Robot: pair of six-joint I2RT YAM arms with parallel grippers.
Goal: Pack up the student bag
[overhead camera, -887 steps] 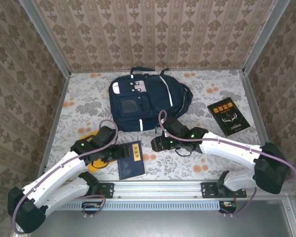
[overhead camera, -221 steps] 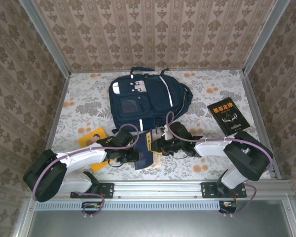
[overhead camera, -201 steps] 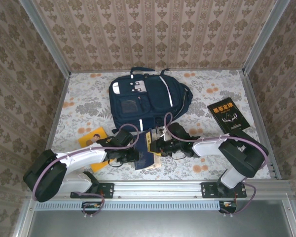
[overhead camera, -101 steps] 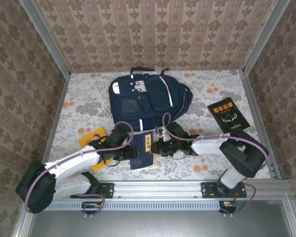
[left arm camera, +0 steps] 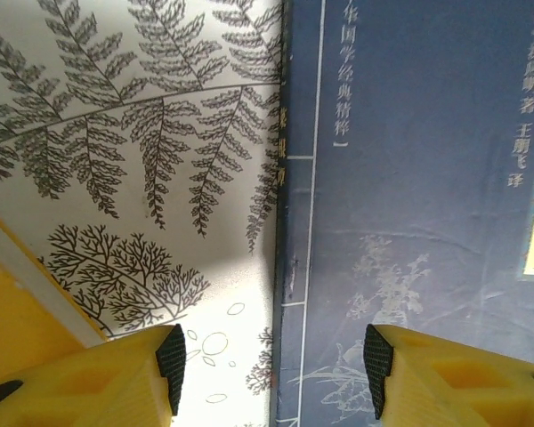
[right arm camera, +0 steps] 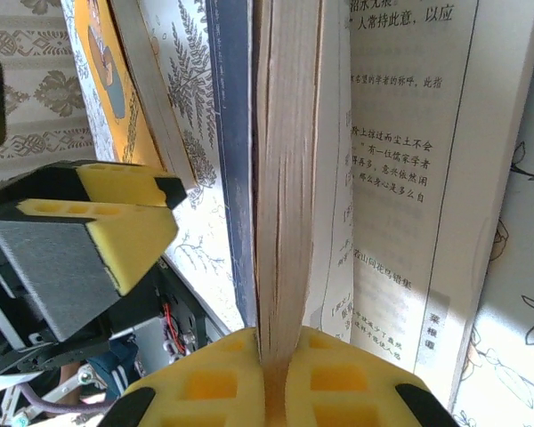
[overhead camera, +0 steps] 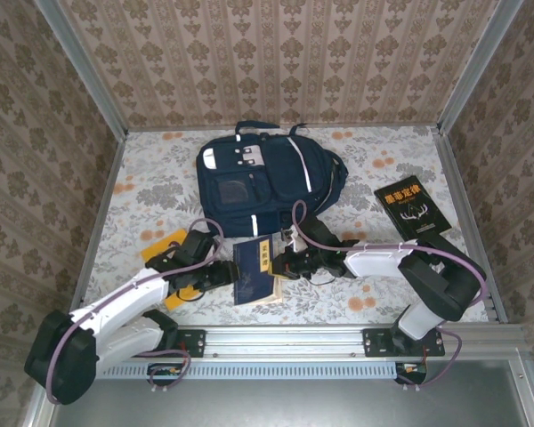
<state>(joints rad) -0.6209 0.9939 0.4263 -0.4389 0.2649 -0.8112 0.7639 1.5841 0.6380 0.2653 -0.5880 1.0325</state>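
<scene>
The left gripper (left arm camera: 276, 365) is part open at the edge of the blue book (overhead camera: 254, 271). The right gripper (right arm camera: 276, 374) now pinches its page edge. The backpack (overhead camera: 258, 187) lies just beyond, apparently still zipped.

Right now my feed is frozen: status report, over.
Left end effector open over blue book's edge. Right end effector shut on that book. Backpack lies beyond it; yellow book aside.
</scene>
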